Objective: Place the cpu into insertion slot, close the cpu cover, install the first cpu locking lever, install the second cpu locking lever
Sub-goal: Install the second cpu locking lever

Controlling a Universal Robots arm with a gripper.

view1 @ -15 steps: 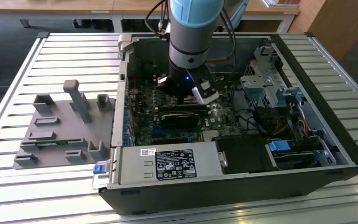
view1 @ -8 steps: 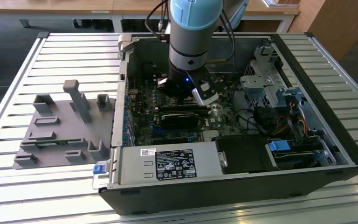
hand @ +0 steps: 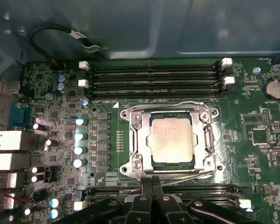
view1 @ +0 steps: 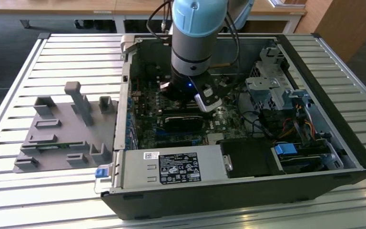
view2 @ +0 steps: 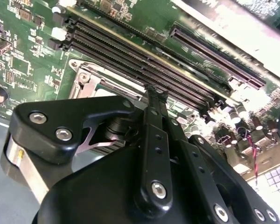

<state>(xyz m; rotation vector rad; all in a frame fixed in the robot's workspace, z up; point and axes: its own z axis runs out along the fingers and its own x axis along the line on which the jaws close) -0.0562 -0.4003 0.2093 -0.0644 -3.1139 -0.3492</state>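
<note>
The black fingers (hand: 151,189) of the gripper (hand: 152,183) are pressed together with nothing between them, their tips meeting just beside one edge of the small square dark insertion slot (hand: 170,139) with its metal rim. In the first wrist view the small flat square cpu (hand: 171,138) with a dull silver-grey metal top lies flat inside that slot, and the thin square silver metal cpu cover (hand: 203,140) with a cut-out centre is folded down around it, framing the chip on all sides. Thin wire levers run along two sides of the cover, though whether they are latched cannot be told. The slot belongs to a green circuit board (hand: 107,140), which lies at the bottom of an open black computer case (view1: 234,193) on a slatted metal table (view1: 36,191). Long black memory slots (hand: 154,79) run parallel close to one side of the socket, more run beside the fingertips, and a row of small capacitors (hand: 79,136) stands on another side, so open room is tight. In the exterior view the arm reaches down into the case, with a grey moulded fixture tray (view1: 65,136) lying on the table at that view's left
</note>
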